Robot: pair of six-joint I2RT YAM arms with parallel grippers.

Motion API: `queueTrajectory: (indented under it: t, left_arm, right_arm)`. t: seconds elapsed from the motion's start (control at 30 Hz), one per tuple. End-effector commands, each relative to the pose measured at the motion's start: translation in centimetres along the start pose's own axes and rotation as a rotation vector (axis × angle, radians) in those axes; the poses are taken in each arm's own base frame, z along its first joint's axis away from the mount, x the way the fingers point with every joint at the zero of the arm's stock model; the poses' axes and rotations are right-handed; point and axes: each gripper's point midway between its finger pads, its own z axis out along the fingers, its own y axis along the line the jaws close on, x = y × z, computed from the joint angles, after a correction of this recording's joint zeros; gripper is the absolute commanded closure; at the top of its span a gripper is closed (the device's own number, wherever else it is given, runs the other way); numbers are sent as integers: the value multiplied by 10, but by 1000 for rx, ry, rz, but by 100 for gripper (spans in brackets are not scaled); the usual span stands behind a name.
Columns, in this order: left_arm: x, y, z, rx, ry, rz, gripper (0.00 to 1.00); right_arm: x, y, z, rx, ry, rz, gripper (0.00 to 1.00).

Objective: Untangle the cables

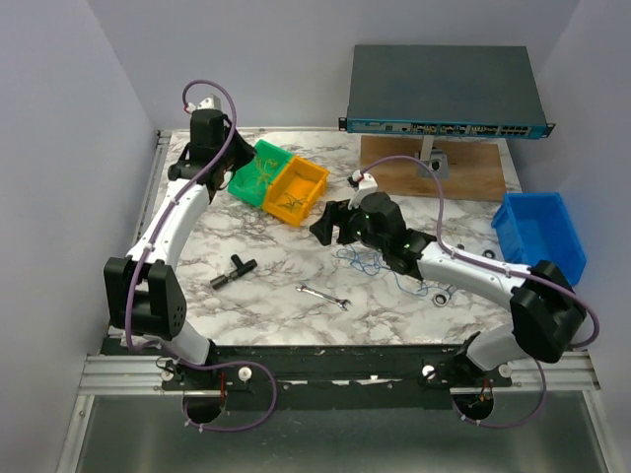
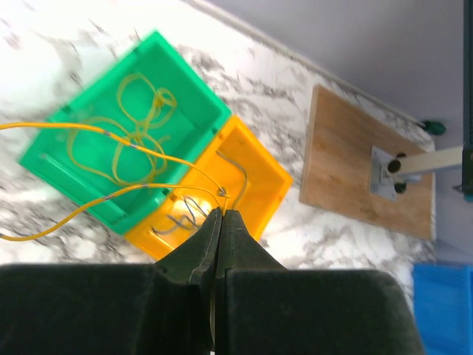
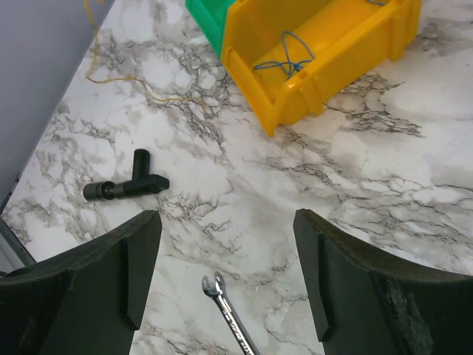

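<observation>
Table (image 1: 276, 296): one white, grey-veined marble top; everything else stands on it.
Arms: two. The left arm (image 1: 173, 217) reaches to the far left corner, and the right arm (image 1: 473, 276) lies across the right half, pointing to the middle.
Network switch (image 1: 444, 94): one, dark grey, raised on a stand at the far right.
Wooden board (image 1: 473, 172): one, flat under the switch's stand.
Bins: three. One blue bin (image 1: 542, 232) sits at the right edge. One green bin (image 2: 74, 174) and one yellow bin (image 3: 310, 89) touch side by side at the far left of centre.
Left gripper (image 2: 222, 218): high beside the green bin's far left corner, jaws pressed together on a yellow wire (image 2: 148, 188). Two strands of it run off left from the tips, across the green bin.
Right gripper (image 3: 225, 218): jaws wide apart, nothing between them, above bare marble near the middle.
Cables: thread-thin, lying in four places; the strand count is too fine to tell.
- yellow loops (image 2: 137, 122) in the green bin
- the pinched yellow wire, trailing onto the marble left of the bins
- one blue knot (image 3: 284, 59) in the yellow bin
- loose blue wires (image 1: 370, 261) on the table beside the right arm
Black T-shaped fitting (image 1: 235, 270): one, left of centre.
Wrench (image 1: 323, 297): one, small and silver, near the front middle, well apart from the fitting.
</observation>
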Motion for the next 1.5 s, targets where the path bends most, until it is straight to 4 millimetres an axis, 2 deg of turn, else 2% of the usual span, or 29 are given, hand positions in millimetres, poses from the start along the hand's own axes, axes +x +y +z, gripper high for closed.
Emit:
queueTrajectory:
  t: [0.0,0.1,0.3,0.5,0.57,0.63,0.87,1.07,1.3,1.47]
  left_arm:
    - [-55,3,-22,-107,-168,130,100]
    - [-76,1,-19,-127,-241,146,100]
    - [-107,-13,2,-102,-331,144,100]
    - [-140,-21,20,-101,-450,172,100]
    - [-146,-23,31,-94,-469,187,100]
    - [-144,-18,46,-106,-463,168,100]
    - [-112,21,89,-132,-489,87,100]
    - [-69,46,113,-223,-381,58,100]
    - [1,60,140,-297,-114,10,100]
    - [34,54,150,-285,53,34,100]
  right_arm:
    - [-26,-15,-18,69,-136,-15,20]
    - [-31,-19,-29,81,-171,-24,20]
    - [-39,-26,-44,105,-237,-44,20]
    - [-44,-34,-51,129,-281,-46,20]
    - [-45,-35,-51,127,-287,-37,20]
    - [-45,-36,-51,124,-295,-34,20]
    - [-44,-40,-56,117,-321,-23,21]
    - [-48,-42,-65,110,-353,-7,21]
    - [-53,-42,-73,105,-375,5,22]
    - [-56,-45,-79,114,-391,12,22]
